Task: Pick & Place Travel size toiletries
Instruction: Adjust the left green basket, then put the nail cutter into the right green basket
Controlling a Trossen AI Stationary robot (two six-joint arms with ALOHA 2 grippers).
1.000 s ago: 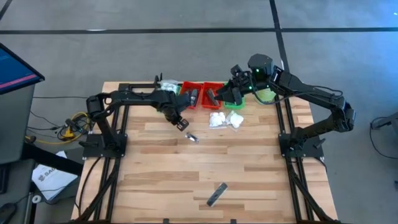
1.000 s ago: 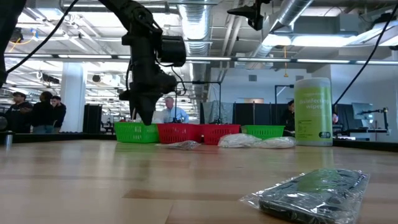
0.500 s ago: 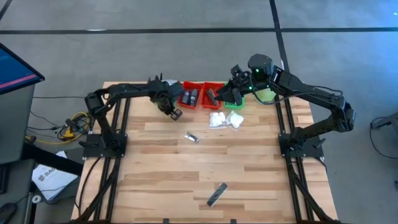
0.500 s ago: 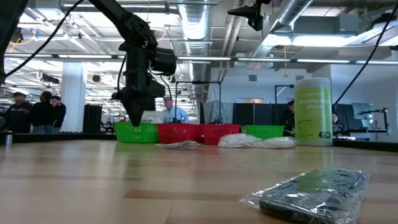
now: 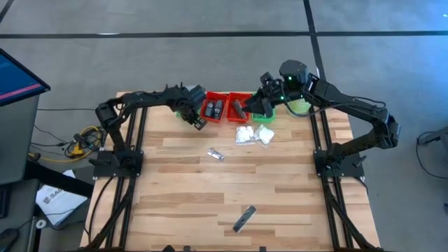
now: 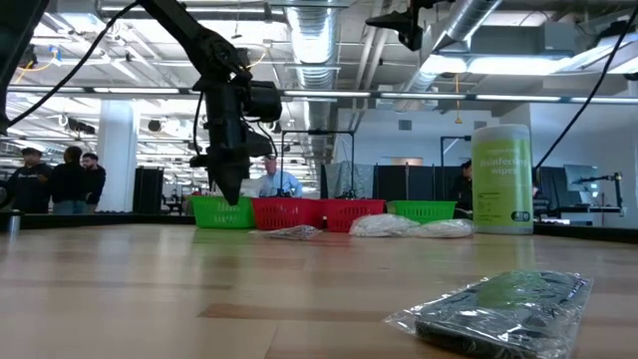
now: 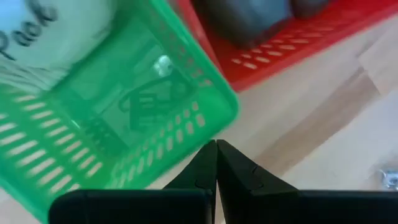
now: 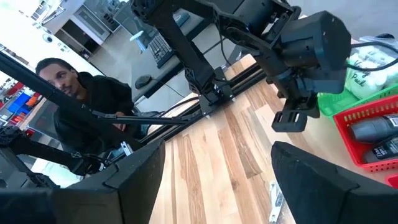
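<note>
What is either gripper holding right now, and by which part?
Nothing. The left gripper is shut empty near the green tray; the right gripper is open, empty.

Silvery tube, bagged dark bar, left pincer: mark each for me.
silvery tube point(image 5: 215, 154), high view, middle of its body.
bagged dark bar point(image 5: 243, 218), high view, centre of the bar.
left pincer point(image 5: 199, 124), high view, at its closed tips beside the red tray.
</note>
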